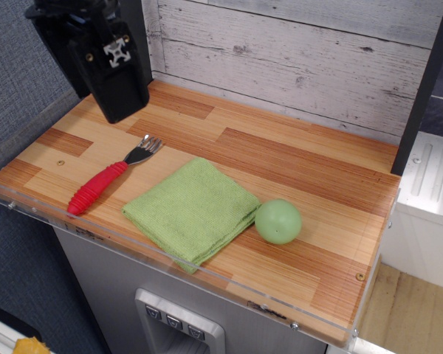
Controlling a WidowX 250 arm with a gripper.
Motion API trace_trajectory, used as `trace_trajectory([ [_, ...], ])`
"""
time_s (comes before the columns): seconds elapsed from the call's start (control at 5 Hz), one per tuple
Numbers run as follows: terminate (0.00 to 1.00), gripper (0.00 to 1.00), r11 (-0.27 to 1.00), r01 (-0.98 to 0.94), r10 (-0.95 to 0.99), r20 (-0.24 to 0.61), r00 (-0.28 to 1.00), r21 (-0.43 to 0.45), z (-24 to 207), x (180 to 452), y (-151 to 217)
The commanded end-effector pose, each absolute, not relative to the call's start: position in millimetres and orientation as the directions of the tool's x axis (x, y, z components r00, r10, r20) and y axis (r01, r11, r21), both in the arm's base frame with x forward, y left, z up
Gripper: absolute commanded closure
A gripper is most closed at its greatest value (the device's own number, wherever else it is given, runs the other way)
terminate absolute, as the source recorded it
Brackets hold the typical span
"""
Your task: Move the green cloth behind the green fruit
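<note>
In the single view, no brand name or readable writing can be found; the only mark is a white cross-like pattern with two small screws on the black housing of the gripper (117, 88), and the grey panel (176, 322) under the counter carries small buttons whose symbols are too small to read. The arm comes in from the upper left corner and hangs above the back left part of the wooden tabletop (280, 162), its black body tilted a little, well apart from all objects. The fingers are hidden by the housing, so I cannot tell how far the pincer is open, and nothing is seen in its hold. The green cloth (192, 210) lies flat and folded near the front middle of the tabletop, turned like a diamond, with its layered edges toward the front. The green fruit (277, 221) stands just at the right corner of the cloth, touching it or almost touching. A fork with a red ribbed handle (111, 183) lies to the left of the cloth, its metal tines pointing toward the back wall of pale planks (295, 59).
</note>
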State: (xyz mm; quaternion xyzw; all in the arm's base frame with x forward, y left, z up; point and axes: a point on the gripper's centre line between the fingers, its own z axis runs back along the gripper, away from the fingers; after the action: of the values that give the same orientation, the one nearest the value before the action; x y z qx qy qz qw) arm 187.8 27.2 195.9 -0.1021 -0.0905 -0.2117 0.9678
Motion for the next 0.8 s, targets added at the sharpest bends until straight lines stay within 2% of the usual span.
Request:
trace_trajectory([
  [0.0, 0.00, 0.00, 0.890, 0.428, -0.391, 0.218, 0.894, -0.159, 195.9, 187.8, 27.2],
  [0.2, 0.00, 0.00, 0.944, 0.323, -0.299, 0.233, 0.925, -0.069, 188.6, 215.0, 31.5],
  [0.4, 0.00, 0.00, 0.964, 0.264, -0.249, 0.228, 0.941, -0.035, 175.5, 242.5, 32.2],
  [0.6, 0.00, 0.00, 0.980, 0.194, -0.197, 0.211, 0.957, 0.034, 145.5, 270.2, 39.3],
])
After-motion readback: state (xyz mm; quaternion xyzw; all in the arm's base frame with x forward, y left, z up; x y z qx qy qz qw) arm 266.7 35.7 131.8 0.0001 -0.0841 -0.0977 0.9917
